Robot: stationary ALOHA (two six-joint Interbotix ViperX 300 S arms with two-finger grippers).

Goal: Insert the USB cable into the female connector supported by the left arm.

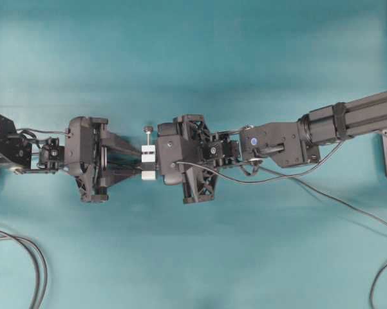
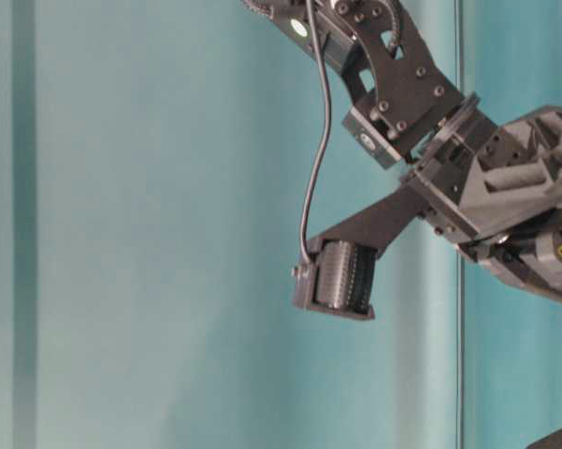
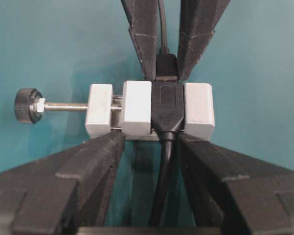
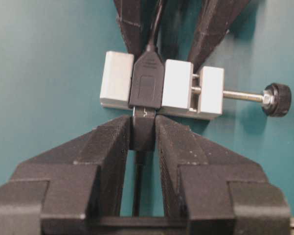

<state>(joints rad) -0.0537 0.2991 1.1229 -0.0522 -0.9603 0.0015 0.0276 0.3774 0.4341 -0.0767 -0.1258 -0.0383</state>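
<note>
The left pincer [image 3: 151,147] is standing wide, its fingers bracing the white clamp block [image 3: 198,110] that is carrying the female connector [image 3: 166,105] above the teal desk [image 1: 193,51]. The right pincer [image 4: 144,134] is clenched on the USB cable [image 4: 143,132] at its plug, whose metal tip is sitting right at the socket mouth (only a sliver is showing). To finish well, I judge the right arm should be pushing straight along the socket axis, slowly, without twisting, while the left is holding firm.
</note>
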